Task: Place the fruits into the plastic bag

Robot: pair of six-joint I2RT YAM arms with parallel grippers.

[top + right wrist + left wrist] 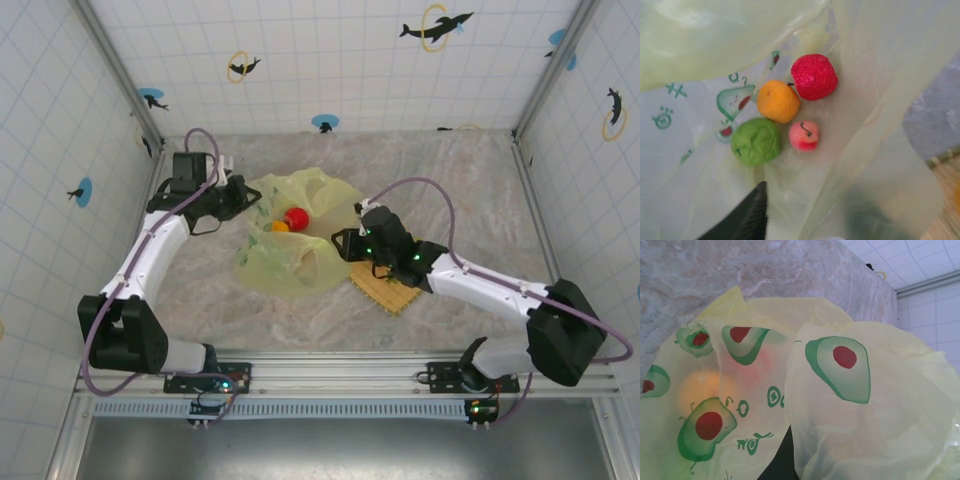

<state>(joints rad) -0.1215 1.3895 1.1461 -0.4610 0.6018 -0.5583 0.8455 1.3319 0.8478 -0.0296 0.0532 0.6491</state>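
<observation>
Where the bench (pixel 450 180) is widest, one plastic bag (pixel 300 235) lies crumpled between the two hands, its yellow-green film printed with green, red-centred motifs. Four fruits sit inside its folds, seen from the right wrist as a tight cluster: one red fruit (pixel 814 76) is farthest. One orange fruit (pixel 778 101) touches it. One green fruit (pixel 756 141) is nearest the camera, and one small pink-red fruit (pixel 804 135) lies just beside the green one. From above, two of them show through the bag's mouth, the red and the orange.

The left hand (pixel 240 198) is at the bag's left edge, touching the film. Film hangs right before its camera, so though the hand is shut, I cannot tell whether it grips anything. The right hand (pixel 345 243) is at the bag's right edge. One dark finger (pixel 747 215) shows under the film, and the hand is partly open. One square woven mat (pixel 388 291) lies just beneath the right hand, partly covered by it.
</observation>
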